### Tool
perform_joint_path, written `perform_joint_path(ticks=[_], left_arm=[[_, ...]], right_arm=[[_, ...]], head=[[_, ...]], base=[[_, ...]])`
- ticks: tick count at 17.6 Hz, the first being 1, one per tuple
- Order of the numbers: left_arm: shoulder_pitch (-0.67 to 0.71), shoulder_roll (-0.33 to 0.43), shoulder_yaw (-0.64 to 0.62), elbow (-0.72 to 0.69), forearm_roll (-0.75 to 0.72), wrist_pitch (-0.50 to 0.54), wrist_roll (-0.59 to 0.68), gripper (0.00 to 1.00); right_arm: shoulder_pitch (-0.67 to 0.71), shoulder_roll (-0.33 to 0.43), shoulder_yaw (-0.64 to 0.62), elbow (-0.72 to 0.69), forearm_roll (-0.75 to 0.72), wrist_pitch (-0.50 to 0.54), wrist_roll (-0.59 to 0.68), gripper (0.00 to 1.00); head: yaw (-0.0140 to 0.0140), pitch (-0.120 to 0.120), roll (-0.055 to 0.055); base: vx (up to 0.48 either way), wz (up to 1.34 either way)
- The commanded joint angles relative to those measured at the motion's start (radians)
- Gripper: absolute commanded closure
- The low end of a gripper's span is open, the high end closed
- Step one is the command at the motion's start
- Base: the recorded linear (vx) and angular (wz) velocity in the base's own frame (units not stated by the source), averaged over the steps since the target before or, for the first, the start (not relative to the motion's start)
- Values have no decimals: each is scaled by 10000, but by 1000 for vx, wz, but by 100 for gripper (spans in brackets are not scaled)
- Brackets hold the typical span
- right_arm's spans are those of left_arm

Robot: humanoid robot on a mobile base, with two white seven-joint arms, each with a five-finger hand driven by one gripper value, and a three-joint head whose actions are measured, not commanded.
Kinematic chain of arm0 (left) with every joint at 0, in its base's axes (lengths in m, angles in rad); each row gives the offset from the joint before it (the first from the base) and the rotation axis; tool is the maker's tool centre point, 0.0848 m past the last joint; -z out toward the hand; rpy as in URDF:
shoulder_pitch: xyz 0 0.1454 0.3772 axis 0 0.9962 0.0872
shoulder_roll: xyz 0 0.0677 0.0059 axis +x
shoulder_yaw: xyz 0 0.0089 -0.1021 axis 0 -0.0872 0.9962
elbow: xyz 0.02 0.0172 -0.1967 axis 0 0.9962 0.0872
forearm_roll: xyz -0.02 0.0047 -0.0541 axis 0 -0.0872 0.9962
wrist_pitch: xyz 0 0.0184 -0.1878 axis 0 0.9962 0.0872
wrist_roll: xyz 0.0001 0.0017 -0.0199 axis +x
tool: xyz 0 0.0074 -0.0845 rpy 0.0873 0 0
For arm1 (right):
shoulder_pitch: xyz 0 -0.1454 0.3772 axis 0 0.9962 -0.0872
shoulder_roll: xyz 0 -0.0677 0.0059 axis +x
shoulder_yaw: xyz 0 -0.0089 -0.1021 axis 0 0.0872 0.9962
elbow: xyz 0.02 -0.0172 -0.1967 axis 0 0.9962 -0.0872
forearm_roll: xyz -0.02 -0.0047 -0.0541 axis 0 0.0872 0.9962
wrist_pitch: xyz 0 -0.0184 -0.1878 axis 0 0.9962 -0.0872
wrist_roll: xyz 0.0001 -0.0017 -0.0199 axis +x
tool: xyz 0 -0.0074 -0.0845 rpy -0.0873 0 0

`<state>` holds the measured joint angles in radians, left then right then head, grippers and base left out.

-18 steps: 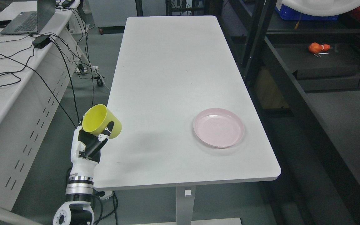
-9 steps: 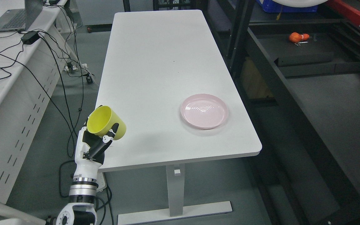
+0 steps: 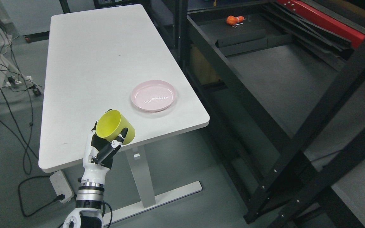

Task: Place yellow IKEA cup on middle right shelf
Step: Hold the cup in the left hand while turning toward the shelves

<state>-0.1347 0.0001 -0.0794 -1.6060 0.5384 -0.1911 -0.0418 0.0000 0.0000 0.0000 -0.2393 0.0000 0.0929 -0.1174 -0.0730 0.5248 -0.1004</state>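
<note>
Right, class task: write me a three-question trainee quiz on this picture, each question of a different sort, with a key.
1. True or false: the cup stands on the table.
2. Which hand holds the cup? A) left hand B) right hand C) a person's hand
3. Fill in: the only thing lying on the table is a pink ____.

Key: 1. False: it is held in the air, tilted, with its mouth toward the camera. 2. A. 3. plate
</note>
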Motion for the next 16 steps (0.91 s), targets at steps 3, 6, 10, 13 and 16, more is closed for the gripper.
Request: perform_joint_path(ticks=[3, 6, 10, 13, 16], left_arm=[[89, 174, -862, -31, 0, -83, 19, 100], [89, 174, -1062, -31, -15, -113, 19, 100], [105, 174, -1231, -31, -15, -221, 3, 100], [150, 174, -1246, -31, -15, -221, -12, 100], [350, 174, -1506, -31, -15, -342, -12, 100]], right_arm=[[138, -175, 169, 0, -245, 7, 8, 1], [138, -175, 169, 0, -245, 7, 8, 1], [138, -175, 169, 0, -245, 7, 8, 1], [138, -175, 169, 0, -245, 7, 8, 1], [138, -175, 169, 0, -245, 7, 8, 1]], head=[[0, 0, 0], [0, 0, 0], [0, 0, 0], [0, 0, 0], [0, 0, 0]], base=[[-200, -515], [-216, -587], [-222, -710], [-214, -814], [-184, -861]])
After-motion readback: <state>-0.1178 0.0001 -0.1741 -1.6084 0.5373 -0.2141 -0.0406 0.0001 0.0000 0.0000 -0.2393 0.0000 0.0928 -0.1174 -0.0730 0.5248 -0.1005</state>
